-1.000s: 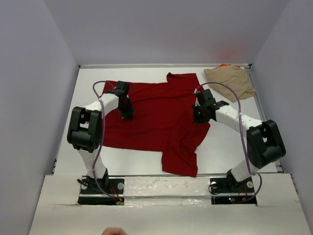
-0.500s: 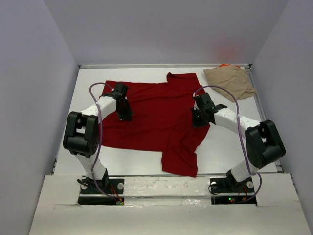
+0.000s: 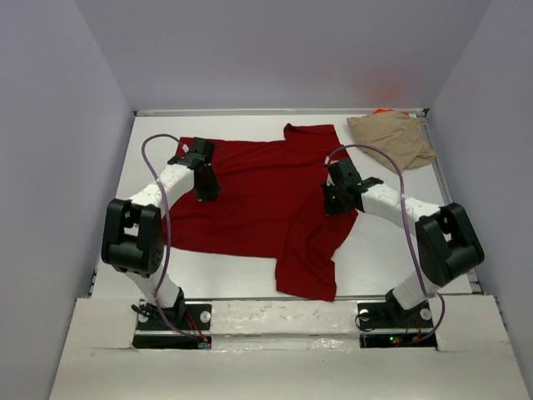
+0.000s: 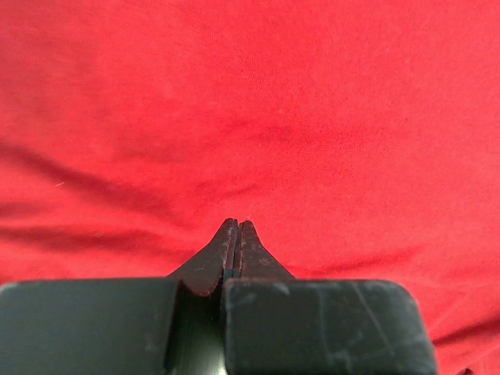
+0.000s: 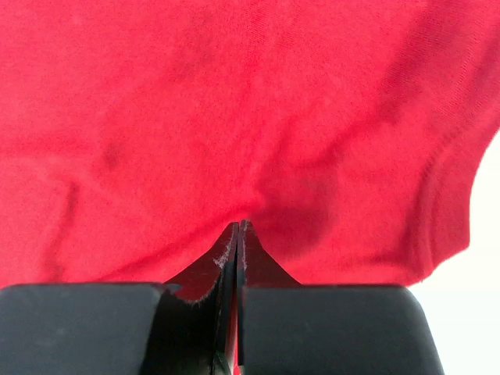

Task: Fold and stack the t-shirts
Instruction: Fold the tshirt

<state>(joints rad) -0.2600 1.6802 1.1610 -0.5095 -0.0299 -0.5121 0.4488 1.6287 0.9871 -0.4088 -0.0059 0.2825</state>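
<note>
Red shirt (image 3: 266, 200) lies spread on the desk (image 3: 391, 258), mostly flat and rumpled. Its body is in the middle. One flap sticks out toward the far edge, and a longer flap hangs toward the near edge, right of center.

Tan shirt (image 3: 391, 137) sits crumpled in the far right corner, apart from the red shirt. A sliver of orange fabric (image 3: 383, 111) peeks out behind it, against the far rim.

Left gripper (image 3: 205, 188) is just above the left part of the red shirt, near its far left corner. In the left wrist view the left gripper (image 4: 237, 226) has its jaws closed, tips together and just above the cloth. Soft creases run across the cloth around the tips. Can't tell whether any fabric is pinched.

Right gripper (image 3: 331, 205) is down on the right side of the red shirt, close to its right edge. In the right wrist view the right gripper (image 5: 237, 228) also has its jaws closed, tips at the cloth. The cloth puckers and darkens just at the tips. A thin red strip shows between the jaws lower down, so cloth may be caught, but that's unclear. The hemmed edge of the red shirt curves down the right of that view, with bare desk beyond it.

A purple cable (image 3: 156, 208) loops along each arm.
</note>
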